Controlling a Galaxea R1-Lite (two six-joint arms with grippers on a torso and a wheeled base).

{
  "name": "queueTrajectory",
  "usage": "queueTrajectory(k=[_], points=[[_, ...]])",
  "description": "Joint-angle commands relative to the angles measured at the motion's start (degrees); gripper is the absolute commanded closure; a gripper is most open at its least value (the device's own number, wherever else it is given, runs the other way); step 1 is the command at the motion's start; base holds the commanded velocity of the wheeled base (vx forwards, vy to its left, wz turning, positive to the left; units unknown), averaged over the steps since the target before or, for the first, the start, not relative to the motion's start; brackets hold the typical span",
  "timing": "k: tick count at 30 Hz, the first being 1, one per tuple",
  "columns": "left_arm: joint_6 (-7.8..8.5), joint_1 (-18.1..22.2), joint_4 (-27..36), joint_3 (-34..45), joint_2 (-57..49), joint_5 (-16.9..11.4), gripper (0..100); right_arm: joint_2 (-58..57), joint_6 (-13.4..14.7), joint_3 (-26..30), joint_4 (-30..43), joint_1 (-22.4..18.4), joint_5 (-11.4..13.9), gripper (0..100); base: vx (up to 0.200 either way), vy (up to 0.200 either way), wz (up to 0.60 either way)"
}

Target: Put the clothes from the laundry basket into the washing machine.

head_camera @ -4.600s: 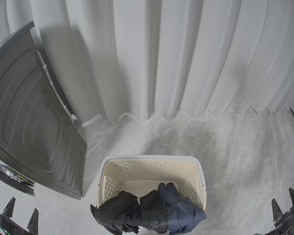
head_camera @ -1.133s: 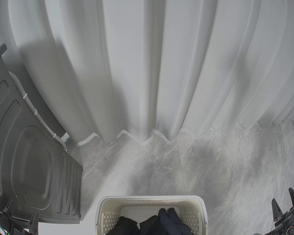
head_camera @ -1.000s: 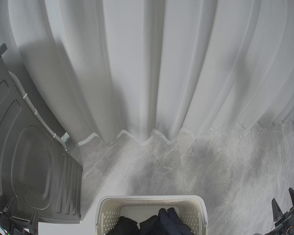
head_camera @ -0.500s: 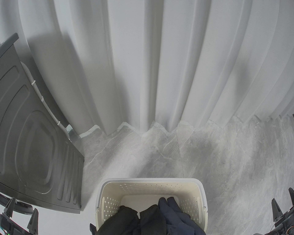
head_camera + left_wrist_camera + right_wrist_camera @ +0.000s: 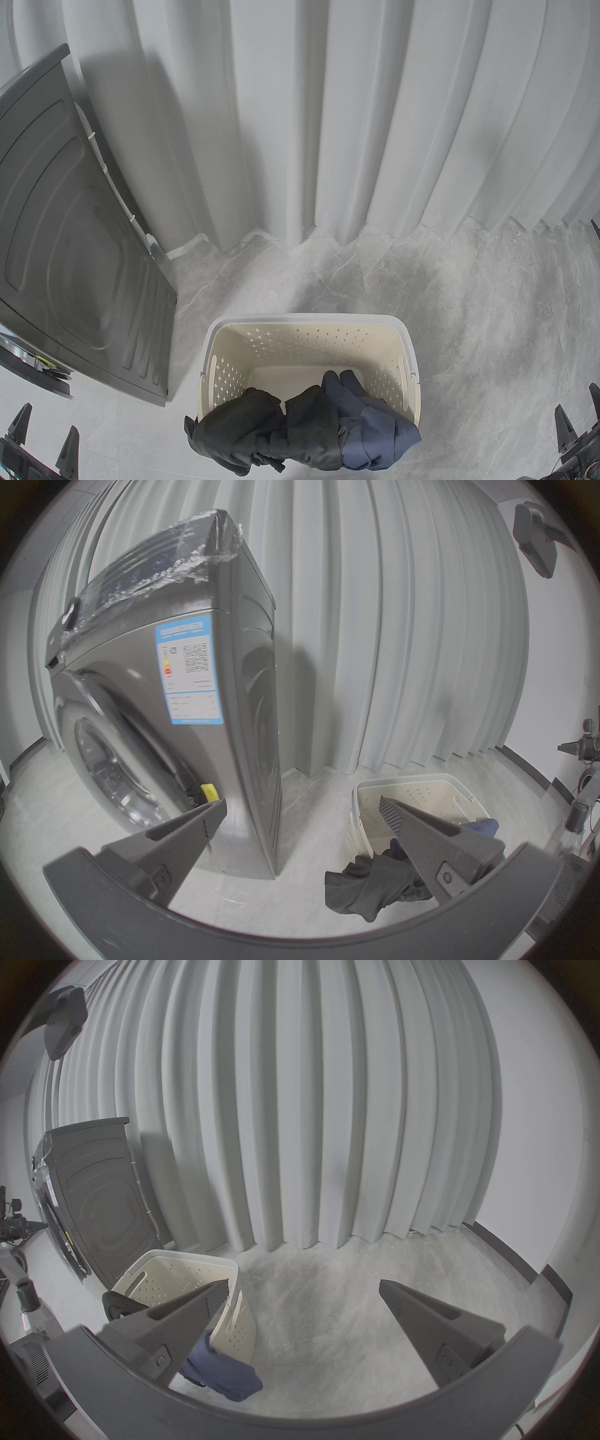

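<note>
A cream laundry basket (image 5: 306, 325) stands on the floor straight ahead. Black clothes (image 5: 234, 431), a dark grey garment (image 5: 312, 431) and a blue garment (image 5: 369, 431) hang over its near rim. The grey washing machine (image 5: 62, 237) stands to the left, its side turned to the basket (image 5: 431, 792); its round front door (image 5: 112, 774) faces away from the basket. My left gripper (image 5: 44, 437) hangs open and holds nothing, low at the left, short of the machine (image 5: 206, 730). My right gripper (image 5: 578, 415) is open and holds nothing, right of the basket (image 5: 169, 1272) and the blue garment (image 5: 222, 1372).
White pleated curtains (image 5: 350, 125) hang to the floor behind the basket. Grey marble-look floor (image 5: 500, 312) lies open to the right of the basket and between it and the curtains. A ribbed hose (image 5: 106, 169) runs down the machine's back edge.
I have backed away, so more of the basket and clothes shows, as it did 4.6 s ago. Basket, clothes and machine have not moved. Both grippers stay open.
</note>
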Motion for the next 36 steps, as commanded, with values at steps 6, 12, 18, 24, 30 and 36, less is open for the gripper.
queueTrajectory(k=[6, 12, 18, 24, 30, 36], points=[[-0.02, 0.0, 0.0, 1.0, -0.8, 0.0, 0, -0.2, 0.0, 1.0, 0.0, 0.1, 0.1, 0, -0.2, 0.0, 0.0], [-0.02, 0.0, 0.0, 1.0, -0.8, 0.0, 0, -0.2, 0.0, 1.0, 0.0, 0.0, 0.1, 0, -0.2, 0.0, 0.0], [-0.02, 0.0, 0.0, 1.0, -0.8, 0.0, 0, -0.2, 0.0, 1.0, 0.0, 0.0, 0.1, 0, -0.167, 0.0, 0.0], [-0.02, 0.0, -0.1, 1.0, -0.8, 0.0, 0, -0.2, 0.0, 1.0, 0.0, 0.1, 0.1, 0, 0.0, 0.0, 0.0], [-0.02, -0.1, 0.0, 1.0, -0.8, -0.1, 0, -0.2, 0.0, 1.0, 0.0, 0.0, 0.1, 0, 0.0, 0.033, 0.0], [-0.02, -0.1, 0.0, 1.0, -0.8, -0.1, 0, -0.2, 0.0, 1.0, 0.0, 0.1, 0.1, 0, 0.0, 0.2, 0.0]])
